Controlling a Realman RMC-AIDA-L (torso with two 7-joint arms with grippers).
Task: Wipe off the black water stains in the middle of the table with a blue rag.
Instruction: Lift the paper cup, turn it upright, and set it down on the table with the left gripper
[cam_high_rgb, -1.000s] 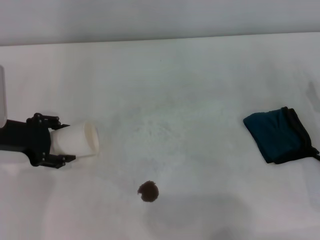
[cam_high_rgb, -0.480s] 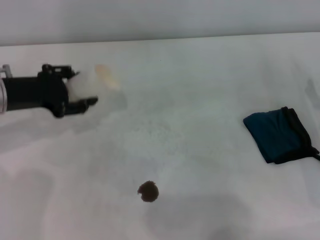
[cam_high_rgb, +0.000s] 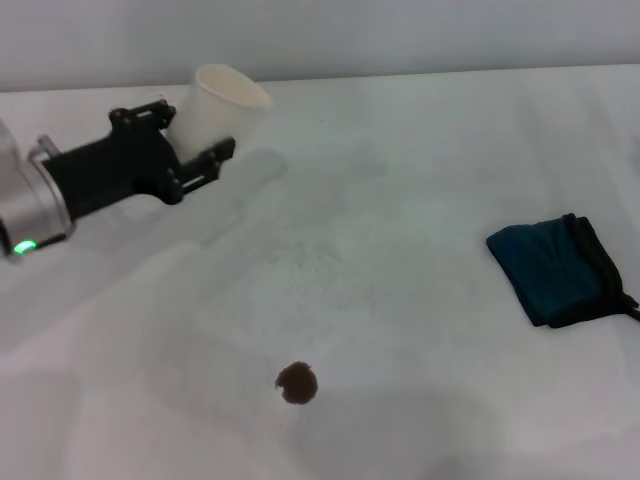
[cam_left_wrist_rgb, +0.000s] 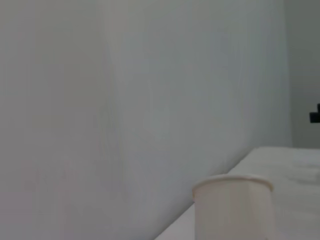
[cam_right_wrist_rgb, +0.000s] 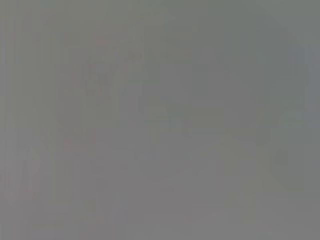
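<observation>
Bench (cam_high_rgb: 420, 200) first: big white flat surface w/ faint grey marks, running back to a pale wall (cam_high_rgb: 320, 35); everything sits or hangs over it.

My left arm (cam_high_rgb: 60, 190) comes in from the left side, black link w/ a silver cuff and a green light near the edge of the head view; it's angled toward the far-left part of the bench.

My left gripper (cam_high_rgb: 195, 150) is at the end of that arm, raised above the bench by the back edge; its fingers (cam_high_rgb: 210, 158) are clamped round a white cup (cam_high_rgb: 222, 105), gripping its lower body; cup tilted, open mouth up and leaning toward the wall; cup's shadow falls on the bench just right of it. Left wrist view shows the cup (cam_left_wrist_rgb: 233, 207) close up against the wall, rim up.

Blue rag (cam_high_rgb: 558, 268): teal cloth w/ black trim, crumpled on the bench far right, well apart from my left gripper; nothing touching it.

Black water stains (cam_high_rgb: 298, 382): one small round dark blot w/ ragged edge, near-centre at the front of the bench, well apart from rag and cup.

My right gripper: not visible in head view; right wrist view is flat grey, so can't tell anything abt it.
</observation>
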